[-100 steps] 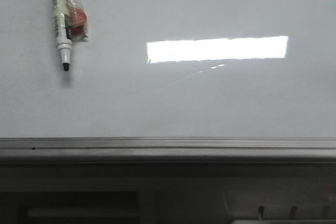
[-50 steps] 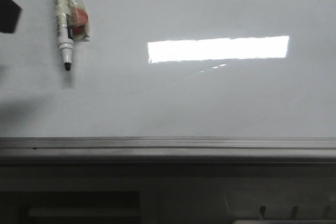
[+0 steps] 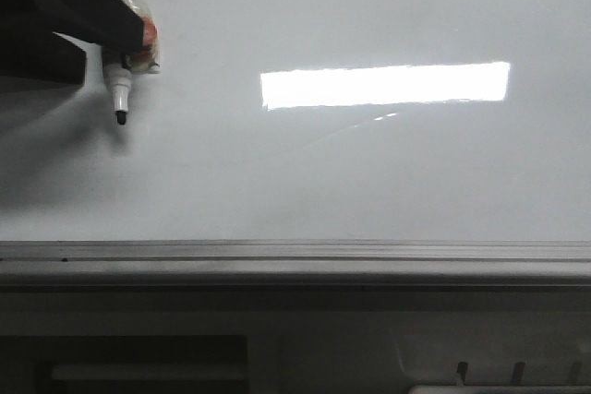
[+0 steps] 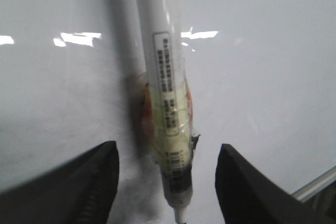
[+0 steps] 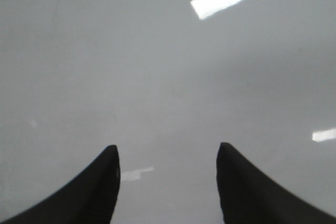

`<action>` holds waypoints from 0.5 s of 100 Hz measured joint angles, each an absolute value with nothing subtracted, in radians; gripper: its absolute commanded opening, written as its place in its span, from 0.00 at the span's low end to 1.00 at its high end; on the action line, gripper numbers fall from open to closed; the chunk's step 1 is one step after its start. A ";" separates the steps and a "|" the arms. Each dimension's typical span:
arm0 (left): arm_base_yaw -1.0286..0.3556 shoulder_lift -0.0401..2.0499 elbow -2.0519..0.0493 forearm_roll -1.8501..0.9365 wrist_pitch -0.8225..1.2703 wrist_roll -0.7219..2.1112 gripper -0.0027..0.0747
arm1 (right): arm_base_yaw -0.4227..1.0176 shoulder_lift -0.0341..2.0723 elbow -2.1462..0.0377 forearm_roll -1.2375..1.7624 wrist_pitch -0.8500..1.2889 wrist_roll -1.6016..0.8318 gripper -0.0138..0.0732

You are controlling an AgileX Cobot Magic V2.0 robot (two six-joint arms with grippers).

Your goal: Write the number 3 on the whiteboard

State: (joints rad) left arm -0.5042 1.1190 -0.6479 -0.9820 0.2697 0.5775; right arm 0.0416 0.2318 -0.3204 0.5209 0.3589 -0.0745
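The whiteboard (image 3: 369, 182) lies flat and fills most of the front view, with its grey metal ledge (image 3: 295, 260) along the near edge. No drawn number 3 shows on it. A white marker (image 3: 118, 89) with a taped orange-and-yellow wrap lies at the far left, black tip towards the ledge. My left gripper (image 3: 102, 25) hangs over the marker's barrel. In the left wrist view it (image 4: 167, 153) is open, with the marker (image 4: 163, 77) between the fingers and untouched. My right gripper (image 5: 167, 153) is open and empty over bare board (image 5: 131, 66); it is out of the front view.
A bright white rectangular glare (image 3: 383, 85) lies on the board right of the marker. Below the ledge is a dark frame with slots (image 3: 138, 366). The board's edge shows at a corner of the left wrist view (image 4: 317, 184).
My left gripper has come in from the left and now covers the marker's middle barrel, casting a shadow on the board. The marker has not moved.
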 measured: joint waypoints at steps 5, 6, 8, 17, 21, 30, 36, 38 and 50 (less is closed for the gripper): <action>-0.504 1.129 -0.654 -0.985 0.274 0.577 0.45 | 0.042 0.232 -0.320 0.521 0.359 -0.076 0.58; -0.504 1.132 -0.656 -0.985 0.276 0.577 0.44 | 0.042 0.232 -0.320 0.521 0.359 -0.076 0.58; -0.504 1.136 -0.656 -0.988 0.279 0.577 0.41 | 0.042 0.232 -0.322 0.521 0.359 -0.076 0.58; -0.506 1.156 -0.661 -0.992 0.287 0.577 0.21 | 0.042 0.232 -0.337 0.521 0.361 -0.076 0.58; -0.506 1.165 -0.661 -0.992 0.294 0.577 0.11 | 0.042 0.232 -0.348 0.521 0.361 -0.076 0.58; -0.506 1.176 -0.663 -0.992 0.310 0.577 0.01 | 0.042 0.236 -0.390 0.521 0.361 -0.092 0.58; -0.506 1.176 -0.664 -0.992 0.321 0.580 0.01 | 0.042 0.247 -0.436 0.519 0.360 -0.116 0.58; -0.506 1.176 -0.666 -0.992 0.323 0.580 0.01 | 0.042 0.252 -0.455 0.519 0.360 -0.128 0.58; -0.506 1.176 -0.699 -0.975 0.401 0.635 0.01 | 0.042 0.303 -0.600 0.519 0.382 -0.193 0.58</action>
State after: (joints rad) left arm -0.5063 1.1763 -0.6986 -0.9753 0.4008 0.6345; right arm 0.0416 0.3034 -0.5998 0.5191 0.3822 -0.1934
